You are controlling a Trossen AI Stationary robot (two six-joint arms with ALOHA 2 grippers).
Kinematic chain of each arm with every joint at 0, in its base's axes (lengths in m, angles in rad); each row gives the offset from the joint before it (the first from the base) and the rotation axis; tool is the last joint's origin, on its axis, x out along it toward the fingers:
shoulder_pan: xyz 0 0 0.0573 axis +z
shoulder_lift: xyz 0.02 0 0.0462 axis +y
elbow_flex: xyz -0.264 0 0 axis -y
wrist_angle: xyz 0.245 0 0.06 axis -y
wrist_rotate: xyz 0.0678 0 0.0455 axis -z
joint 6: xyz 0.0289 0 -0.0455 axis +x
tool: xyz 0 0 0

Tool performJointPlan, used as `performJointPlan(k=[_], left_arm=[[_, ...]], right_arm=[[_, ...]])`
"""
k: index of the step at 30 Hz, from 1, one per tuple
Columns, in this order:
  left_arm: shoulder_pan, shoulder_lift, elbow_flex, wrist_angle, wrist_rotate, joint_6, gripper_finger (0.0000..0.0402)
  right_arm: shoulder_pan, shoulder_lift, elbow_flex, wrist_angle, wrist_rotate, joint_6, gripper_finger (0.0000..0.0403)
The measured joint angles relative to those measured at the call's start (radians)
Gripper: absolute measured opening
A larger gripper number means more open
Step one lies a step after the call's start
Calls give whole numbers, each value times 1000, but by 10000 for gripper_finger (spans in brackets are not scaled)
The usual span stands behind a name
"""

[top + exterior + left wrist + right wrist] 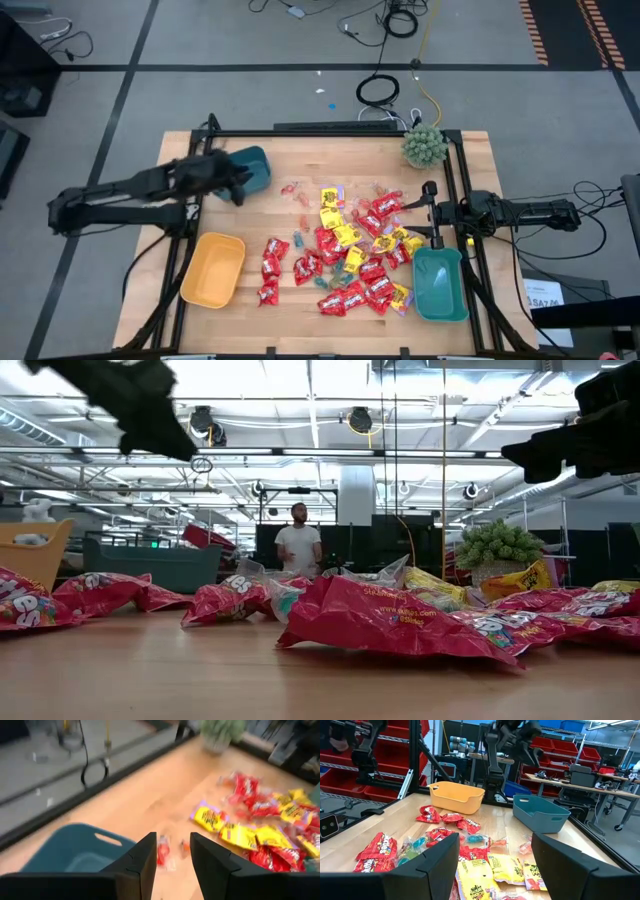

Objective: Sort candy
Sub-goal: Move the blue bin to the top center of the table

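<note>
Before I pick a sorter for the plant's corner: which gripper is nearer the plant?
Right. The right gripper hangs just in front of the plant, on its side of the table. The left gripper is across the table, by a teal bin.

Red and yellow candy (350,255), teal bin (441,285), orange bin (213,270), green plant (424,146)

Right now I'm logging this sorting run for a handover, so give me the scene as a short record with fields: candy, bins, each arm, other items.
candy: red packets, yellow packets and small wrapped pieces lie loose in a pile at table centre; no bin visibly holds any
bins: orange bin front left; teal bin back left; second teal bin front right
left gripper: above the back-left teal bin, fingers apart, nothing held
right gripper: at the right edge of the pile, fingers part open, empty
other: green plant at back right corner
</note>
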Motion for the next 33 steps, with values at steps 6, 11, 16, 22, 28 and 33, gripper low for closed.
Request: performJointPlan(k=[6,11,16,22,28,33], left_arm=[[106,317,207,-11,138,-58,127],[176,515,360,-9,262,-53,127],[219,648,464,-10,303,-57,128],[261,742,558,-19,379,-87,136],[283,797,588,-4,490,-57,177],[309,826,588,-1,487,87,225]], right_arm=[[0,0,0,0,0,0,242],[0,0,0,0,0,0,242],[0,0,0,0,0,0,242],[0,0,0,0,0,0,242],[0,0,0,0,0,0,242],[0,0,0,0,0,0,242]])
